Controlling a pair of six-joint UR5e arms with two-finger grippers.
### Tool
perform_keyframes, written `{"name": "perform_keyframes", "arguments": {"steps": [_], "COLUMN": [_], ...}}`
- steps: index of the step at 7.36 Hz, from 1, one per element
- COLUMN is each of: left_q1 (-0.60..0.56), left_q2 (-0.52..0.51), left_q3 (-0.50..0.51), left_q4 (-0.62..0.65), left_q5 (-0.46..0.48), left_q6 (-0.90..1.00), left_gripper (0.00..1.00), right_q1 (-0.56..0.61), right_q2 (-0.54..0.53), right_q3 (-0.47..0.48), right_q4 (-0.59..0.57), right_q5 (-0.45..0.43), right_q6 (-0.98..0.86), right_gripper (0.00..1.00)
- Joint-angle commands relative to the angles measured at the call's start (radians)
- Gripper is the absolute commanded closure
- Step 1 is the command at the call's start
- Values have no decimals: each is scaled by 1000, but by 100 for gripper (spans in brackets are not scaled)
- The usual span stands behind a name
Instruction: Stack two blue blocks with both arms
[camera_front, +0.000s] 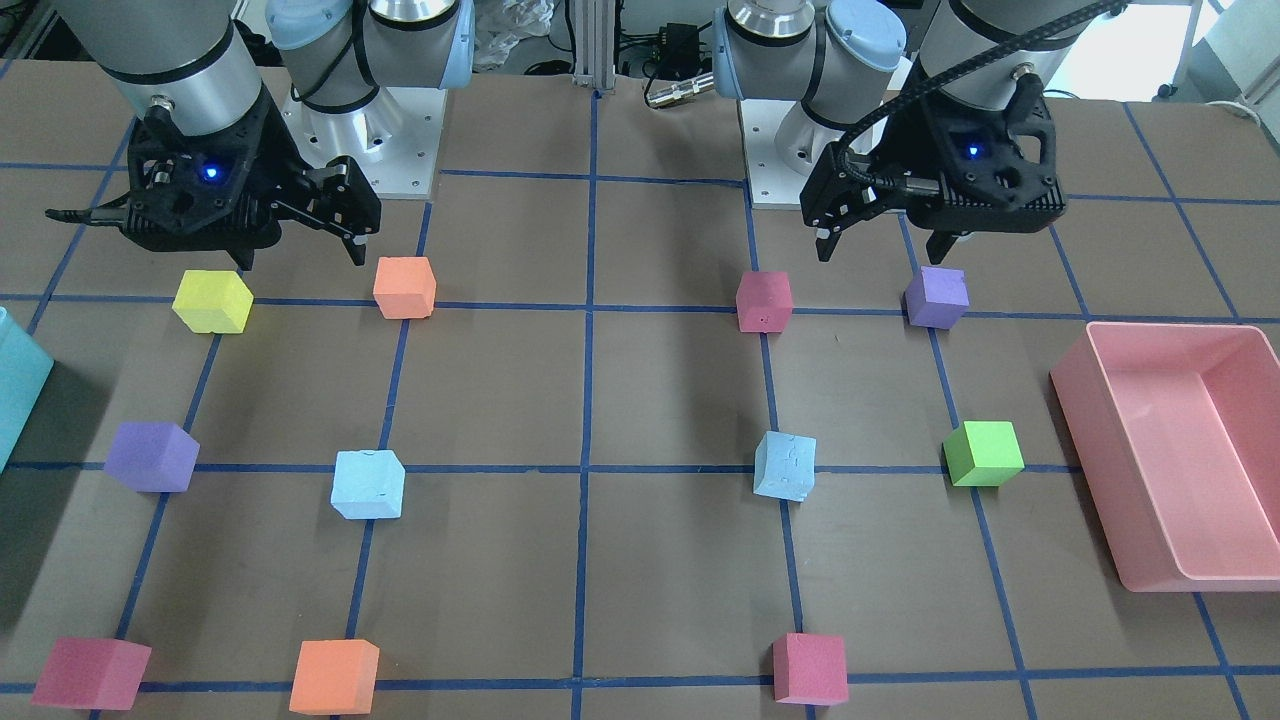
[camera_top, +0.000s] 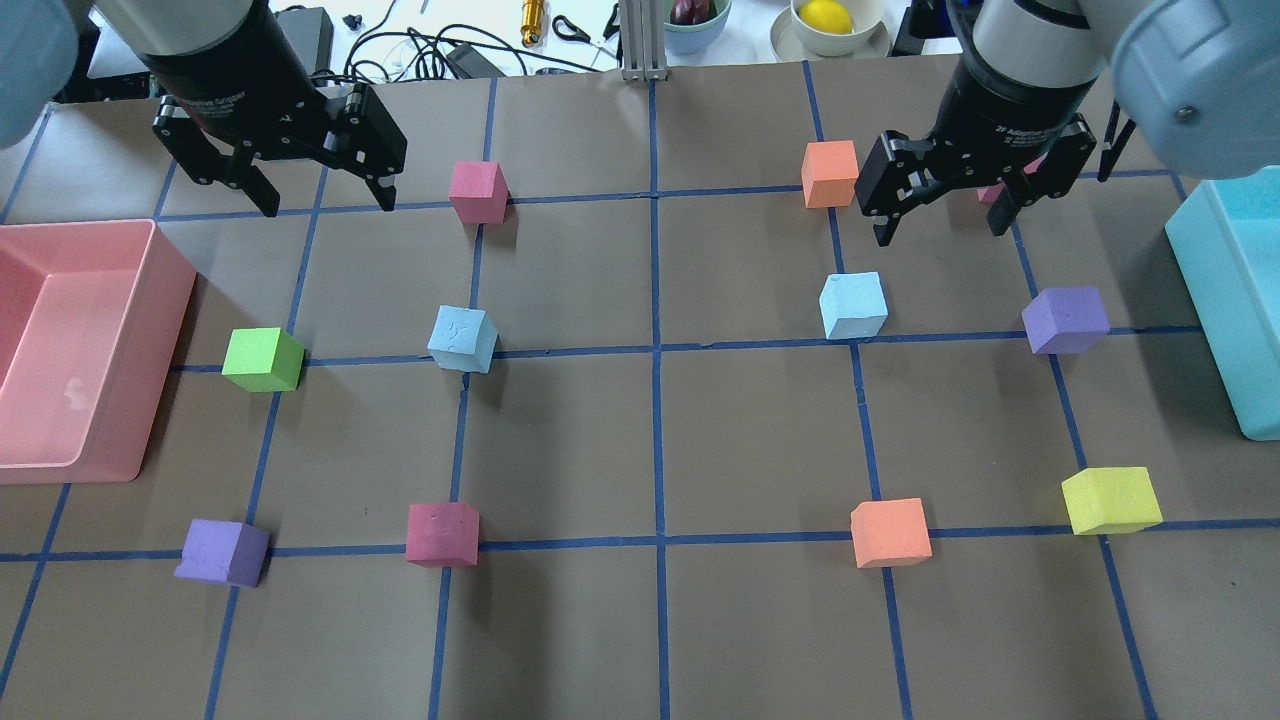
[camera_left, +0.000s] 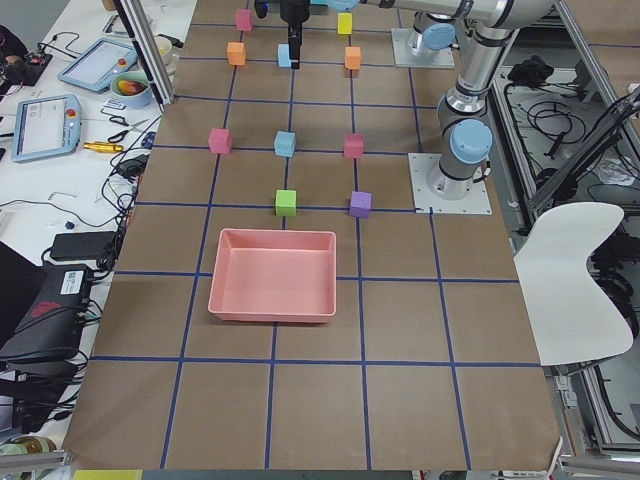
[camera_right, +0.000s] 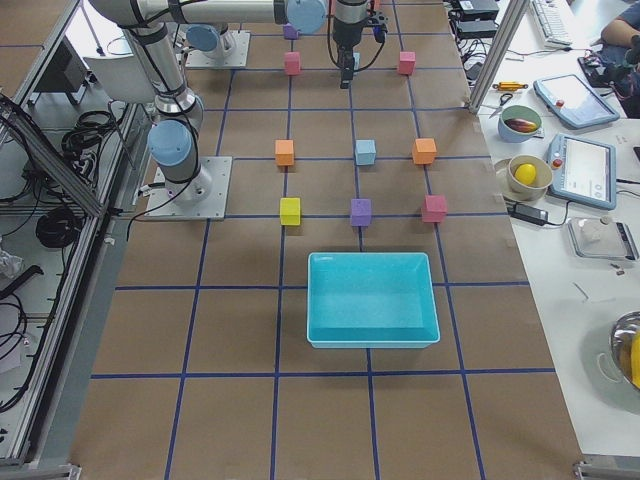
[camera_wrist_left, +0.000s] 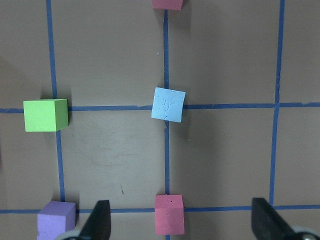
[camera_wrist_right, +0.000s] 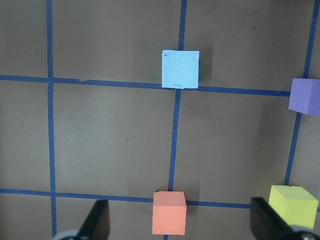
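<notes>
Two pale blue blocks rest apart on the brown table. One (camera_top: 463, 339) (camera_front: 785, 466) is on my left side; the other (camera_top: 853, 305) (camera_front: 368, 484) is on my right. My left gripper (camera_top: 327, 200) (camera_front: 882, 250) hangs open and empty above the table, clear of any cube. Its wrist view shows the left blue block (camera_wrist_left: 168, 104) ahead of the spread fingers (camera_wrist_left: 99, 220). My right gripper (camera_top: 940, 230) (camera_front: 300, 255) is also open and empty in the air. Its wrist view shows the right blue block (camera_wrist_right: 180, 69) ahead of its fingers (camera_wrist_right: 97, 222).
A pink bin (camera_top: 165, 300) stands at the left edge and a teal bin (camera_top: 1215, 290) at the right edge. Green (camera_top: 263, 359), purple (camera_top: 1066, 320), pink (camera_top: 442, 534), orange (camera_top: 890, 532) and yellow (camera_top: 1110, 499) cubes sit on the grid crossings around the blue blocks.
</notes>
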Motion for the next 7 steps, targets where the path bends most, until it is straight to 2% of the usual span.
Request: {"name": "perform_keyframes", "arguments": {"steps": [1, 2, 3, 6, 7], "left_q1": [7, 9, 9, 7, 7], "left_q2": [-41, -87, -124, -247, -267], "left_q3": [-66, -121, -185, -371, -403], "left_q4": [31, 97, 266, 590, 652], "left_q5": [3, -6, -8, -6, -5], "left_q6": [24, 30, 36, 47, 50], "left_gripper": [0, 0, 0, 0, 0], "right_q1": [-4, -6, -6, -4, -1], "right_q2": [3, 0, 0, 6, 12], "right_q3": [9, 6, 6, 23, 35], "right_q4": [-4, -3, 10, 13, -4], "right_q5": [1, -2, -14, -15, -5], "right_q6": [-3, -5, -2, 6, 1], "right_gripper": [0, 0, 0, 0, 0]}}
